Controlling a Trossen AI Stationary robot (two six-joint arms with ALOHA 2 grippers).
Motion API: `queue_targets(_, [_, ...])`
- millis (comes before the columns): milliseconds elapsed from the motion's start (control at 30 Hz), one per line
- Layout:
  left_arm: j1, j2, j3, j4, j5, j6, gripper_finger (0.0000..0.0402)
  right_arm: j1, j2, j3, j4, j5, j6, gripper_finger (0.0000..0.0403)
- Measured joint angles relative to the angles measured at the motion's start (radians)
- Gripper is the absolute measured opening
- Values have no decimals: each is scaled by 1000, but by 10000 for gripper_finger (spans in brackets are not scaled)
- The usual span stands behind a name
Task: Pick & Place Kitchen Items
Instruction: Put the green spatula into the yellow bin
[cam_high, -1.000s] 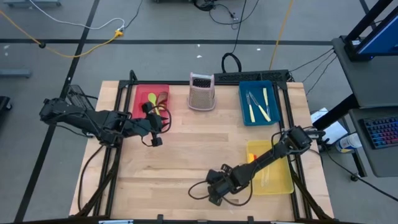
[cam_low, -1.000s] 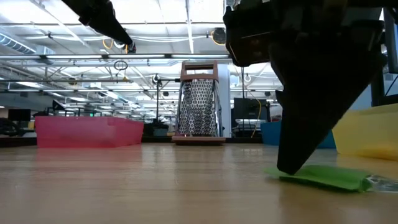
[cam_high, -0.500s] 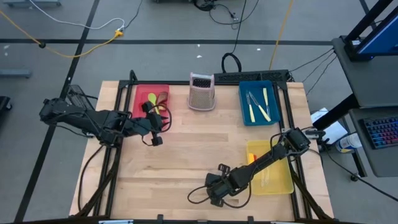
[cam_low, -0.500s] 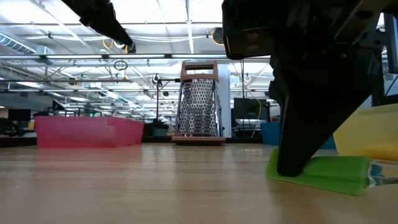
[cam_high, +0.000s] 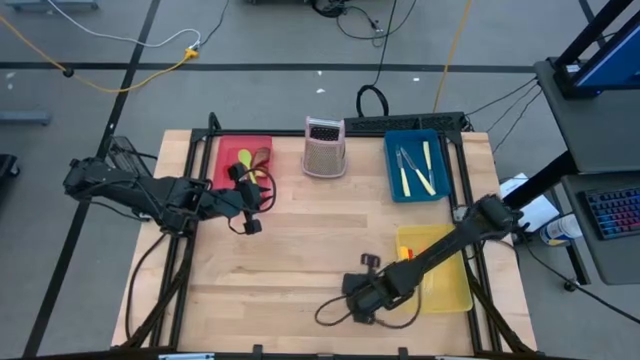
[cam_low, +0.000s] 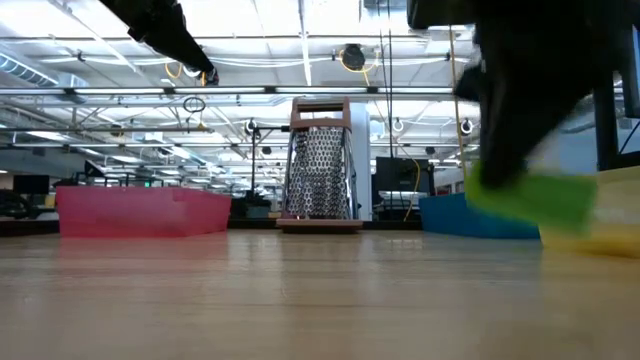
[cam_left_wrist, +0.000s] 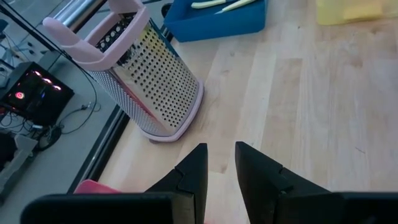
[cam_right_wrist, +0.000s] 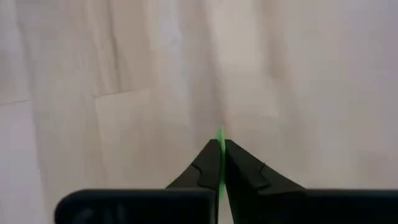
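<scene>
The right hand (cam_right_wrist: 220, 163) is closed on a green spatula (cam_low: 530, 197), and only a thin green edge shows between its fingers in the right wrist view. In the low view the green head hangs clear above the worktop (cam_high: 300, 260), so I judge it is lifted for carrying. From above, this hand (cam_high: 362, 298) is well in front of the grater (cam_high: 324, 147) and a little toward the yellow tray (cam_high: 452, 292), which is just beside it; the tray looks like the likely place for the spatula, but this is only my guess. The left hand (cam_high: 248, 212) waits near the red tray (cam_high: 222, 152), on the left of the grater; its fingers (cam_left_wrist: 193, 171) stand a little apart and hold nothing. The counts: one grater, upright at the back middle; three trays, the red on its left, the blue tray (cam_high: 395, 185) on its right, the yellow in front of the blue one. In the blue tray I count about three pale slim utensils (cam_high: 420, 170). The red tray has some yellow and brown items, and the yellow tray has something red, but I cannot count these.
</scene>
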Motion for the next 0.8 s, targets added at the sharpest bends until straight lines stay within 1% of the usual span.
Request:
queue_targets(167, [0,0,0,-1,0,-13,88,4,-147,2,-255,80,68,4])
queue_targets(300, [0,0,0,-1,0,-18,88,22,-285,5,-378,176,85,3])
queue_targets(367, [0,0,0,-1,0,-19,88,31,-351,6,-464,248,139,3])
queue_targets(433, [0,0,0,-1,0,-19,88,49,-402,4,-569,334,228,4])
queue_targets(467, [0,0,0,-1,0,-19,88,58,-424,4,-616,350,280,4])
queue_targets(500, [0,0,0,-1,0,-19,88,64,-445,4,-661,346,331,4])
queue_targets(567, [0,0,0,-1,0,-17,88,83,-476,-19,-724,297,412,4])
queue_targets(633, [0,0,0,-1,0,-16,88,104,-497,-80,-732,268,485,4])
queue_targets(700, [0,0,0,-1,0,-16,88,117,-519,-156,-682,232,549,4])
queue_targets(800, [0,0,0,-1,0,-15,88,126,-551,-276,-579,150,591,4])
